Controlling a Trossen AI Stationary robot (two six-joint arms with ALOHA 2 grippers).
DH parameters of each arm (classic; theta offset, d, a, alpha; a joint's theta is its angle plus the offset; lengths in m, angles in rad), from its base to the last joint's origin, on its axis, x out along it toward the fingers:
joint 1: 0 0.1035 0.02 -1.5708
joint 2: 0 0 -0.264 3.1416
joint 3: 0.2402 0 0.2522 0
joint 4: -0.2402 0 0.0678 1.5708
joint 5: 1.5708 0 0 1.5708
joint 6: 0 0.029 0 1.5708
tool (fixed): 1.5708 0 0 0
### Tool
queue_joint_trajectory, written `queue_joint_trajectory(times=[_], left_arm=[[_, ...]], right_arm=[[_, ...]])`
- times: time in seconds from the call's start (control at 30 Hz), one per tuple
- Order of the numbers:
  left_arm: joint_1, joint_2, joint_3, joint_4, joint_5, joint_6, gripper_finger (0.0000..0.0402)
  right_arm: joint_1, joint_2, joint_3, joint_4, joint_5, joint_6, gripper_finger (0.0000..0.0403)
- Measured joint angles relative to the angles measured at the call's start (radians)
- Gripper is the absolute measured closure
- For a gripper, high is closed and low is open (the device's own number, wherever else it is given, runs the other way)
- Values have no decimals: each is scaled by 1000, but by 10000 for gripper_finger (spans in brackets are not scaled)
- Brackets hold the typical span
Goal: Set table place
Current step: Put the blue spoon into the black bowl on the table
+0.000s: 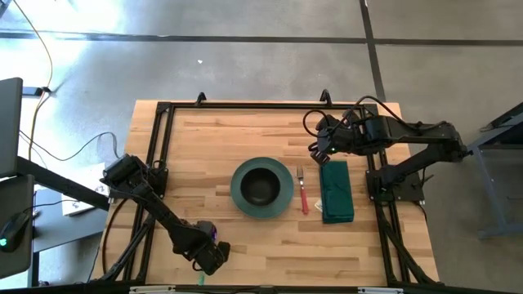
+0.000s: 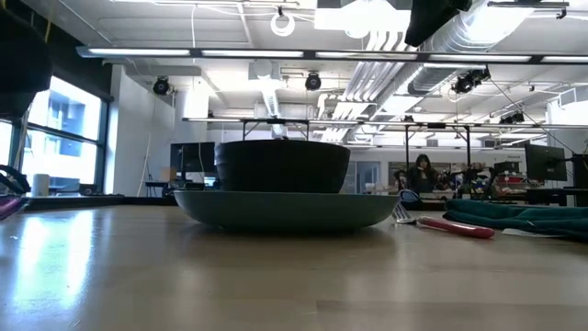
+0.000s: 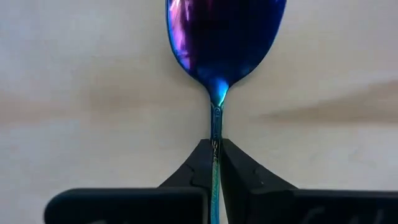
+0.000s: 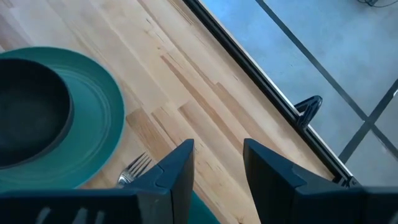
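Mostly set: bowl (image 1: 261,185) on plate (image 1: 282,202) mid table (image 1: 229,139), fork (image 1: 302,189) & napkin (image 1: 336,191) placed; left gripper (image 3: 216,163) pinching spoon (image 3: 225,38) near front edge, 1 item left; right gripper (image 4: 217,158) spread, above napkin.

Four camera views of one wooden surface (image 1: 245,245), far and near.
The high view looks straight down, surface mid-frame. The low view sits at surface height, close to the green plate (image 2: 285,210), facing the room. The left wrist view looks closely down at a spoon (image 3: 217,43). The right wrist view shares the plate and fork (image 4: 134,168) with the high view.
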Motion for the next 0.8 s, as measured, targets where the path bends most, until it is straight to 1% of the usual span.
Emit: queue_joint_trajectory(times=[0.1, 0.17, 0.23, 0.53, 0.63, 0.7, 0.8], left_arm=[[7, -12, 27, -138, -92, 2, 400], [10, -30, 55, -175, -137, 1, 400], [6, -50, 65, -211, -146, 1, 401], [3, -78, 87, -227, -252, -9, 401], [3, -107, 140, -320, -352, 2, 401], [8, -133, 188, -404, -451, 3, 401], [12, -172, 283, -593, -605, 6, 401]], right_arm=[[0, 0, 0, 0, 0, 1, 274], [0, 0, 0, 2, 0, 2, 274], [0, 0, 0, 2, 0, 2, 274], [0, 0, 0, 5, 0, 10, 274], [0, 0, 0, 13, -4, -6, 274], [0, 0, 0, 26, -33, -25, 274], [0, 0, 0, 62, -96, -58, 274]])
